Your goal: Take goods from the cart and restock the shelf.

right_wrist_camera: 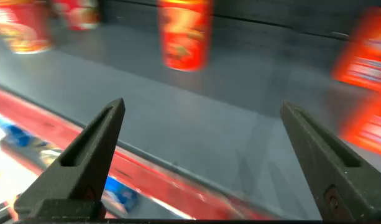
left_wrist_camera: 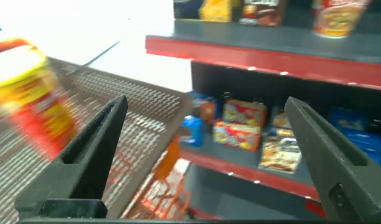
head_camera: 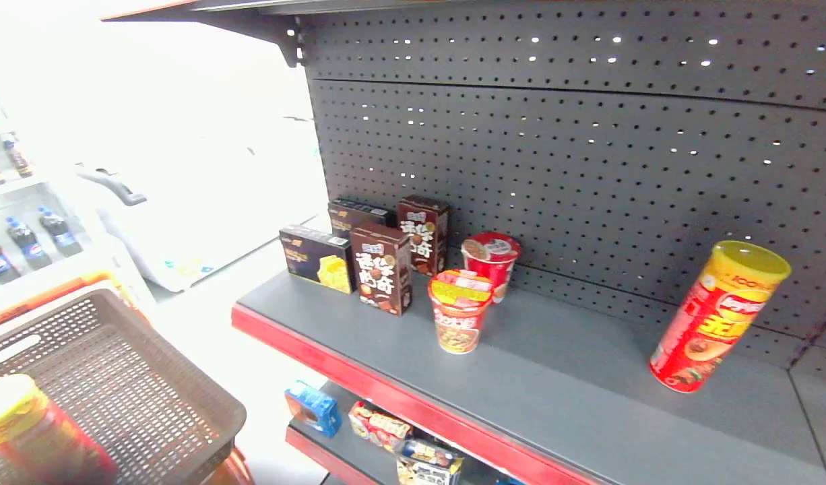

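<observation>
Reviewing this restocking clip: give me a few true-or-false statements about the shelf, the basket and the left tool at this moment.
1. A tall red cylindrical can with a yellow lid stands on the grey metal shelf board. True.
2. The brown perforated plastic basket is empty. False: a second red, yellow-lidded can is in it.
3. The left tool is shut on a can. False: it is open, holding nothing.
4. Two red noodle cups stand beside the brown cardboard boxes. True.

Back: dark pegboard panel [head_camera: 588,168] | floor [head_camera: 204,316]: pale, glossy | far left: bottled-drinks rack [head_camera: 22,187] | light: bright, washed-out left
</observation>
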You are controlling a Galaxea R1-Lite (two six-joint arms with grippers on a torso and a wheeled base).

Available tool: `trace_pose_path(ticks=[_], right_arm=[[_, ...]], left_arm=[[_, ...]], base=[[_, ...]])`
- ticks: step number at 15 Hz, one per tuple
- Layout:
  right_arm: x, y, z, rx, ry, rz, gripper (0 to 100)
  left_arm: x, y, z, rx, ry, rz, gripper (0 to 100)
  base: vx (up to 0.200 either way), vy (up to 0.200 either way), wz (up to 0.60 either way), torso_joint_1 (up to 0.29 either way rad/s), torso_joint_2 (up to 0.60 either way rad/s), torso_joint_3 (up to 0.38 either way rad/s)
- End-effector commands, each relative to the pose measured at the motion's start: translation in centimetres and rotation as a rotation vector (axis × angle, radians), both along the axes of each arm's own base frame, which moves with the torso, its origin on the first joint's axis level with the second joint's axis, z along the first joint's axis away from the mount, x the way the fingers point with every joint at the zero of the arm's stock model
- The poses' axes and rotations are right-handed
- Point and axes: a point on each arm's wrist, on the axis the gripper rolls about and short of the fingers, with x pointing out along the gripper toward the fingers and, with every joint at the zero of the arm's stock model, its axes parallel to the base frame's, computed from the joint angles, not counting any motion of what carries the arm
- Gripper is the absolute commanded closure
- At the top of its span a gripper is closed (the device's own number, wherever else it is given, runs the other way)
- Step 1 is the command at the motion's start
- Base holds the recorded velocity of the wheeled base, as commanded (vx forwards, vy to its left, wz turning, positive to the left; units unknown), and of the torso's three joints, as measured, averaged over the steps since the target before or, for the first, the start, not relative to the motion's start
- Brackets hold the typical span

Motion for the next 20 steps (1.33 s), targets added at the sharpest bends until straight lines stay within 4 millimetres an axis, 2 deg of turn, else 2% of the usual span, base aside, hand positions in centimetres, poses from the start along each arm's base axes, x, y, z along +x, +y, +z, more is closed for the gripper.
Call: trace_pose_path(ticks=[1, 10, 12, 13, 14, 15, 16, 17, 19, 20], right_arm=[[0.0, 0.0, 0.0, 0.0, 0.001, -0.001, 0], [0.0, 0.0, 0.0, 0.0, 0.001, -0.001, 0], [0.0, 0.0, 0.0, 0.001, 0.001, 0.001, 0], [0.0, 0.0, 0.0, 0.001, 0.001, 0.001, 0], [0.0, 0.0, 0.0, 0.001, 0.001, 0.001, 0], [0.0, 0.0, 0.0, 0.001, 0.001, 0.001, 0], [0.0, 0.0, 0.0, 0.001, 0.001, 0.001, 0], [0.0, 0.0, 0.0, 0.001, 0.001, 0.001, 0], [0.0, 0.0, 0.0, 0.001, 0.001, 0.001, 0], [0.0, 0.0, 0.0, 0.001, 0.001, 0.001, 0]], left_arm=[[0.0, 0.0, 0.0, 0.0, 0.002, 0.001, 0], [0.0, 0.0, 0.0, 0.0, 0.001, 0.001, 0], [0.0, 0.1, 0.1, 0.007, -0.005, 0.034, 0], [-0.3, 0.1, 1.2, 0.018, -0.045, 0.057, 0], [-1.0, 0.1, 4.1, 0.053, -0.092, 0.068, 0], [-0.8, 0.2, 5.7, 0.066, -0.055, 0.073, 0], [-0.2, 0.2, 9.9, 0.075, -0.025, 0.095, 0], [0.7, 0.2, 11.6, 0.085, -0.008, 0.094, 0], [4.2, 0.4, 15.8, 0.166, 0.062, 0.191, 0], [4.5, 0.5, 16.1, 0.172, 0.071, 0.211, 0]], base=[[0.0, 0.0, 0.6, -0.007, 0.0, 0.002], [0.0, 0.0, 0.6, 0.003, 0.0, 0.002], [0.0, 0.0, 0.0, 0.0, 0.0, 0.0], [0.0, 0.0, 0.0, 0.0, 0.0, 0.0], [0.0, 0.0, 0.0, 0.0, 0.0, 0.0], [0.0, 0.0, 0.0, 0.0, 0.0, 0.0], [0.0, 0.0, 0.0, 0.0, 0.0, 0.0], [0.0, 0.0, 0.0, 0.0, 0.0, 0.0], [0.0, 0.0, 0.0, 0.0, 0.0, 0.0], [0.0, 0.0, 0.0, 0.0, 0.0, 0.0]])
